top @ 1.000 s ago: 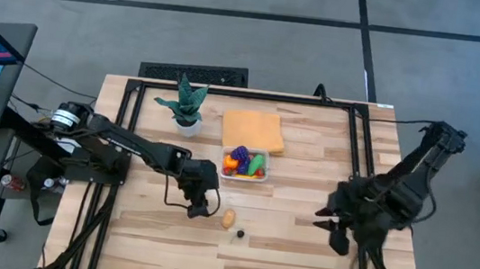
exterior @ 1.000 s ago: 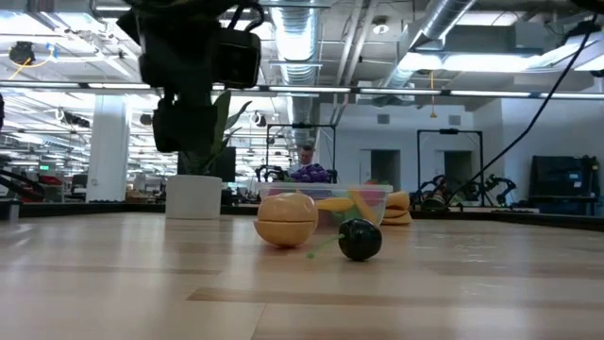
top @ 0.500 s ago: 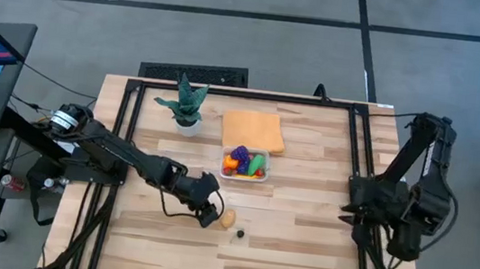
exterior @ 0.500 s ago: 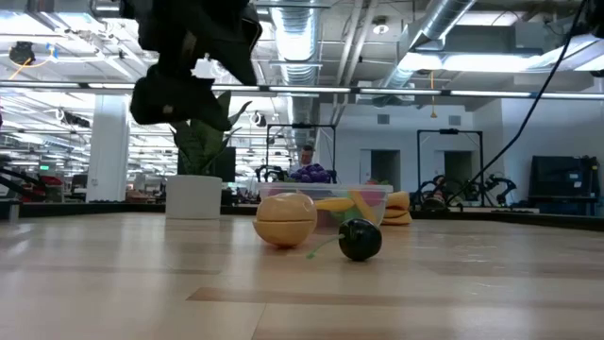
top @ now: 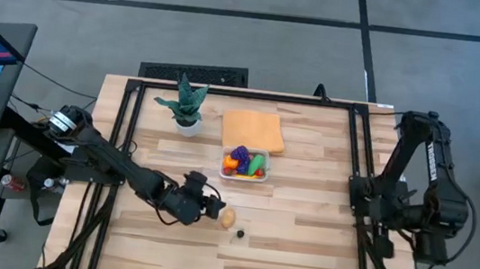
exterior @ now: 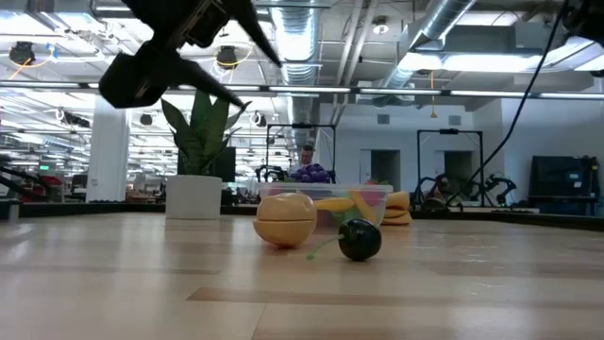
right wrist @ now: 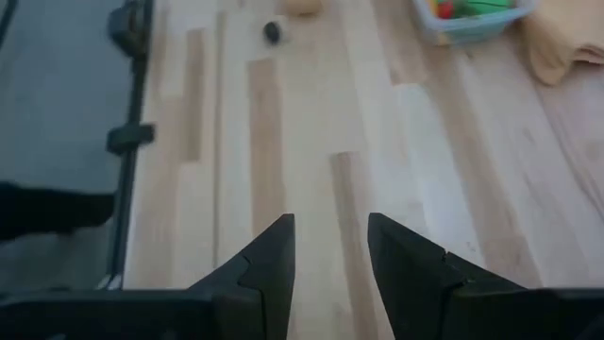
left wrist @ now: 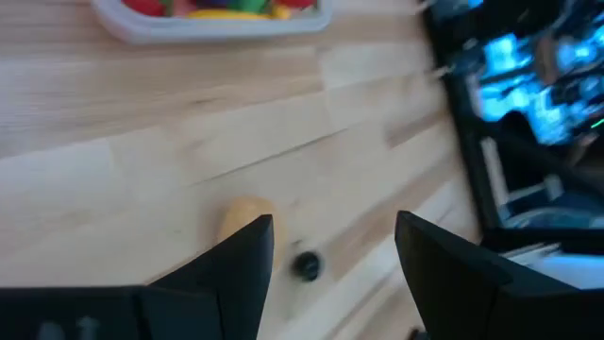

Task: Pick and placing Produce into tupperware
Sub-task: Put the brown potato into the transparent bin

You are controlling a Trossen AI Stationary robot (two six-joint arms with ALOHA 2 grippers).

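while the left gripper [top: 216, 206] fingers gape empty beside the tan fruit [top: 228, 216], the right gripper's [right wrist: 330, 247] fingers also part empty

Two dark, near-black arms, boxy jointed links. Left arm [top: 118, 168] has a round silver-white joint cap near its base and a thin black cable looped along it. Right arm [top: 414, 195] carries white lettering on its upright link. Claw fingers [right wrist: 269, 260] matte black, wedge-shaped, tapering.
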